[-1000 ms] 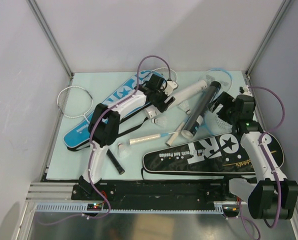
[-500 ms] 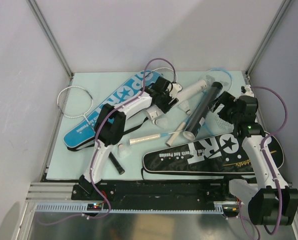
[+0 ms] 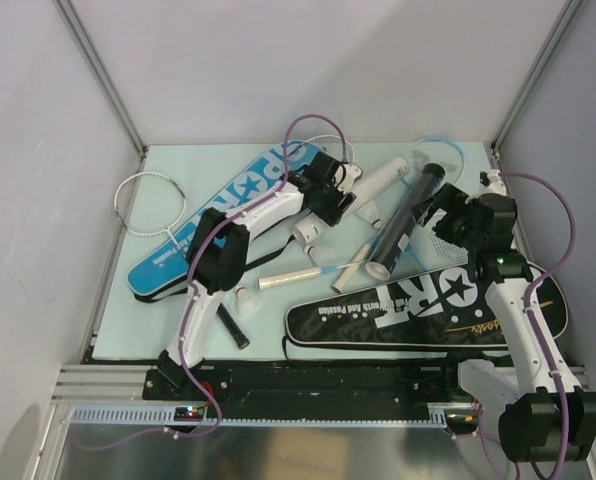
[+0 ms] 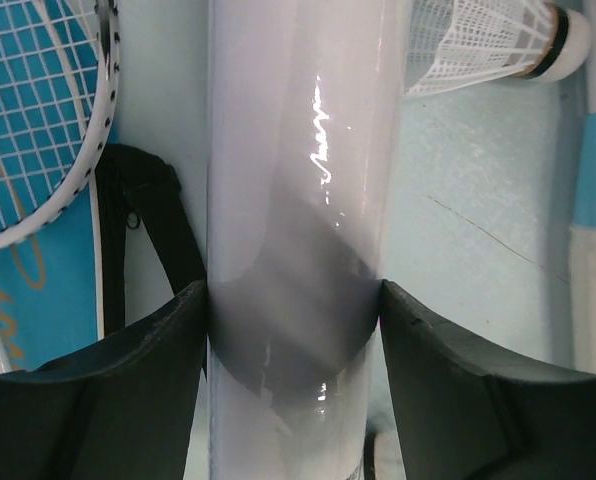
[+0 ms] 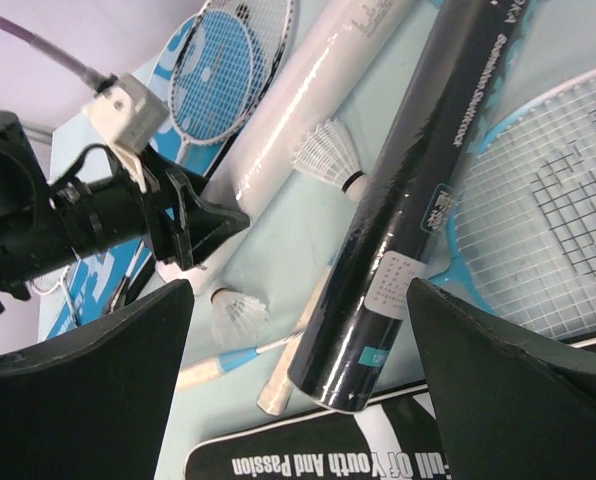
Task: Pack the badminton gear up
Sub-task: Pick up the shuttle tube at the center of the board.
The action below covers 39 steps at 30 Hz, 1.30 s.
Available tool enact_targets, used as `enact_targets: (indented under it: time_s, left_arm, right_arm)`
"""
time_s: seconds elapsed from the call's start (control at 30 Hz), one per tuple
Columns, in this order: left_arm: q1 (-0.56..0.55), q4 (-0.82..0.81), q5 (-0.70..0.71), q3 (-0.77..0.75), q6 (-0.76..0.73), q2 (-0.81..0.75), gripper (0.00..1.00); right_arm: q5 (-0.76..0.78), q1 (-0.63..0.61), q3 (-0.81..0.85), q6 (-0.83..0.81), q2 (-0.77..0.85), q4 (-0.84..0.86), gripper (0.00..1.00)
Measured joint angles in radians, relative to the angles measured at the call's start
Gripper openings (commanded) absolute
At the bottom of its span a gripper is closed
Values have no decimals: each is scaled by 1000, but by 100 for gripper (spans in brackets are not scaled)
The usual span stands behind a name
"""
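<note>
White tube [image 4: 296,180]: this is the item in hand. The left end effector [image 4: 293,310] is closed onto it partway along its length, with one finger pressed against each side of the wall. The tube's long axis runs straight through the gap, crosswise to the closing direction. In the overhead view the tube lies diagonally on the worktop [image 3: 203,165], its near end toward the left and its far end toward the right. Whether the tube is clear of the worktop cannot be told.

Black tube [image 5: 428,190]: it lies just beside the white tube on the right, roughly parallel to it, with its near end resting close to the black cover [image 3: 428,305]. The right end effector [image 5: 298,300] is spread wide and holds nothing. The black tube sits ahead of it, between the lines of its two fingers and apart from both.

Judgement: the right arm is the nearer one for the black tube. Any lift of the white tube should follow its long axis to keep the grip square.

Loose items beside the white tube: a shuttlecock [image 4: 488,45], and a white racket [image 4: 38,120] lying on the blue cover [image 3: 228,215].
</note>
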<state>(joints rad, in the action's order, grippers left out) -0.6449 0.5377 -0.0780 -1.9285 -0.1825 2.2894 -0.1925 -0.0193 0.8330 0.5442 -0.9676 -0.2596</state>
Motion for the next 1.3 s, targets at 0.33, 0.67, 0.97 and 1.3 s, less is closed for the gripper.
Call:
enact_targets:
  time_s: [0.33, 0.67, 0.97, 1.3]
  left_arm:
    - [2, 53, -38, -41, 195, -226, 44]
    - [2, -45, -84, 49, 484, -512, 42]
    - [2, -82, -63, 333, 707, -699, 42]
    - [3, -94, -103, 566, 840, -974, 45]
  right_arm:
    - [-22, -112, 0, -52, 53, 0, 94]
    - [19, -388, -1, -190, 116, 82, 95]
    - [33, -520, -75, -684, 167, 270, 100]
    - [-180, -534, -195, -1259, 123, 480, 100]
